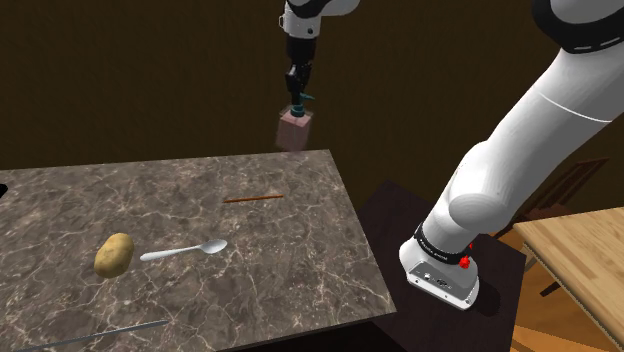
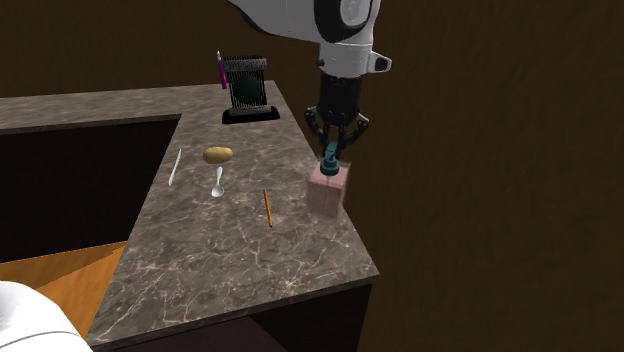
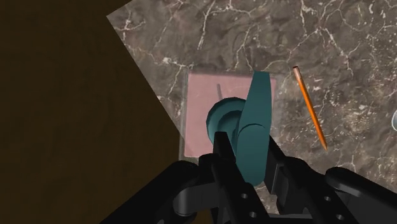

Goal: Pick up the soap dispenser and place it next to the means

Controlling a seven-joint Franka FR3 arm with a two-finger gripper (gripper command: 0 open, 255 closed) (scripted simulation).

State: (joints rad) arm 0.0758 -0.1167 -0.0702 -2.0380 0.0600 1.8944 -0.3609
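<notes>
The soap dispenser has a pink square body (image 1: 295, 131) (image 2: 331, 190) (image 3: 198, 114) and a teal pump (image 3: 252, 121). My black gripper (image 1: 296, 99) (image 2: 331, 157) (image 3: 248, 153) is shut on the pump from above. In the shoulder view the dispenser hangs in the air over the far right corner of the marble counter (image 1: 300, 260). In the second exterior view it is just above the counter's right edge. An orange pencil (image 1: 252, 198) (image 2: 267, 207) (image 3: 310, 107) lies on the marble a short way from the dispenser.
A white spoon (image 1: 185, 251) (image 2: 218, 183), a potato (image 1: 114, 254) (image 2: 218, 154) and a thin knife (image 1: 100, 333) (image 2: 175, 165) lie on the counter. A black rack (image 2: 247, 90) stands at the back in the second exterior view. A wooden table (image 1: 580, 250) stands beside the stand.
</notes>
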